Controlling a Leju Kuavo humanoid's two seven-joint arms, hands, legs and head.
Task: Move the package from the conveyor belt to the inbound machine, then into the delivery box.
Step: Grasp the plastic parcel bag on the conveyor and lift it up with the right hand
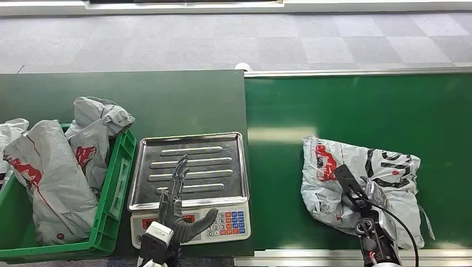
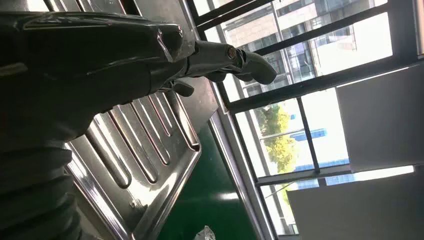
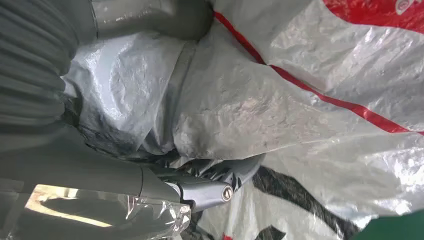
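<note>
Package [image 1: 362,178] lies lower right on the conveyor belt [image 1: 334,105], right robot hand [image 1: 356,194] gripping it. Left robot hand [image 1: 178,194] spread, holding nothing, over the scale tray [image 1: 222,150], lower centre.

The left hand [image 1: 179,208] has dark grey fingers, a thick grey thumb and a white wrist block. The right hand [image 3: 150,175] is grey with a ribbed cover and a small round fastener, perhaps a screw; a black cable [image 1: 402,222] loops beside its arm.
</note>
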